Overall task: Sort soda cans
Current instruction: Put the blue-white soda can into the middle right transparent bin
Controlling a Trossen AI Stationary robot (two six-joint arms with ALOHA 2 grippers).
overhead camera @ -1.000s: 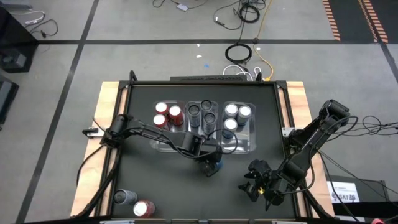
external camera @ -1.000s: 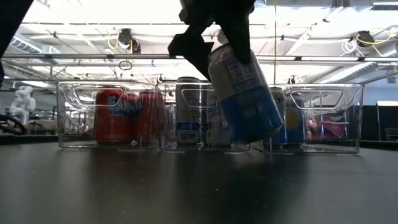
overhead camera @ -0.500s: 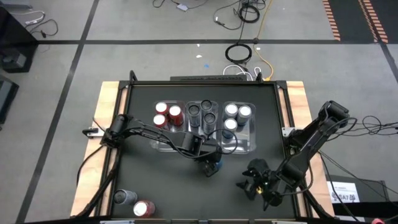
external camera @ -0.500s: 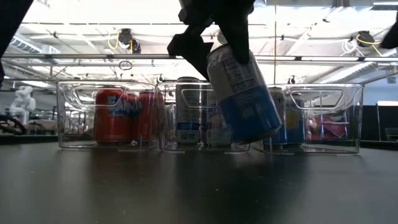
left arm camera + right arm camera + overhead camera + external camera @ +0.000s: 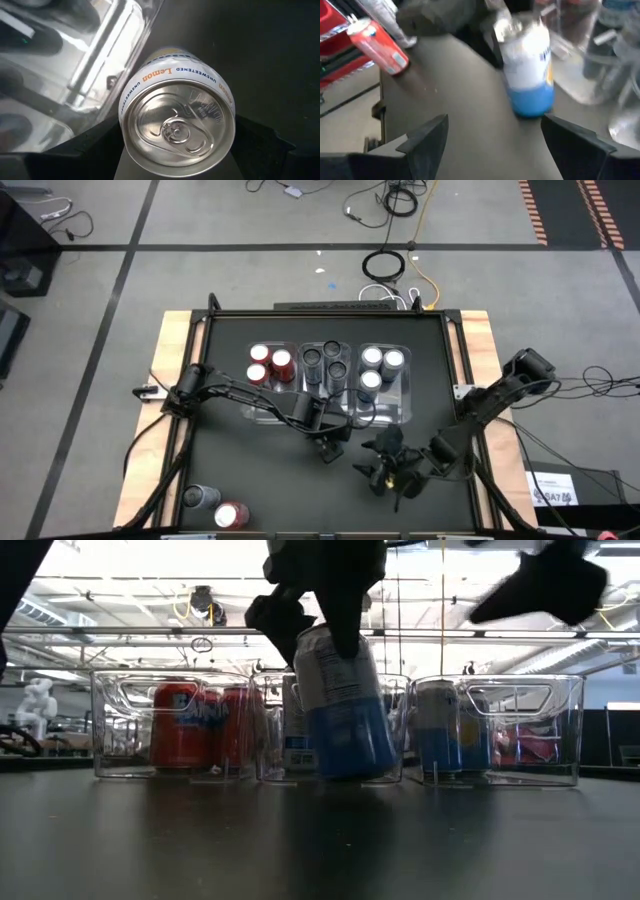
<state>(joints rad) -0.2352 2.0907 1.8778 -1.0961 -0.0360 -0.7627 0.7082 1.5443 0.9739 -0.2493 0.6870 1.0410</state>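
The left gripper [image 5: 330, 442] is clamped on a silver-blue can [image 5: 343, 705] near the middle of the table [image 5: 230, 470], just in front of the row of three clear bins [image 5: 400, 415]. In the low view the can hangs slightly tilted, its base close to the tabletop; whether it touches cannot be told. The left wrist view shows its silver top [image 5: 177, 131] with the pull tab and the words "Lemon Unsweetened" around the rim, a bin wall [image 5: 107, 60] just beside it. The right gripper [image 5: 390, 472] hovers over the near right part of the table, close to the held can, fingers apart with nothing between them; its wrist view looks toward the same can [image 5: 529, 75]. In the bins, the left one holds three red cans [image 5: 268, 364], the middle one dark cans [image 5: 325, 363], and the right one three silver-blue cans [image 5: 378, 366]. Two more cans wait at the near left corner, well apart from the bins: a dark one [image 5: 200, 497] and a red one [image 5: 231, 515], side by side.
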